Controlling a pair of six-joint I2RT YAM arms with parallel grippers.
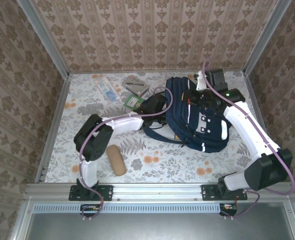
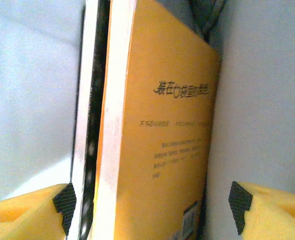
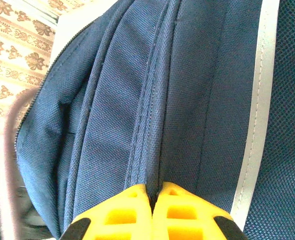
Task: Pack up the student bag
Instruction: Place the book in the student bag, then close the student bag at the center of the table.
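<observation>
The student bag (image 1: 200, 122) lies on the far right part of the table (image 1: 157, 167), its mouth turned left towards the left arm. The right gripper (image 3: 155, 192) has its jaws pressed together on a raised seam of the bag's navy fabric. It is probably pinching there to lift the panel and hold the mouth open.

The left gripper (image 2: 152, 202) is inside the bag, between pale lining walls (image 2: 27, 90). Its jaws are spread to either side of an orange paperback (image 2: 162, 125), which stands on edge and appears free of both pads. A thinner white-edged book (image 2: 90, 100) stands just to its left. Standing upright keeps them slim in the compartment.

A brown roll-shaped pouch (image 1: 116, 160) lies on the near left of the table, with a green packet (image 1: 133, 101) and a grey booklet (image 1: 136, 85) at the far left, so the packing looks unfinished.
</observation>
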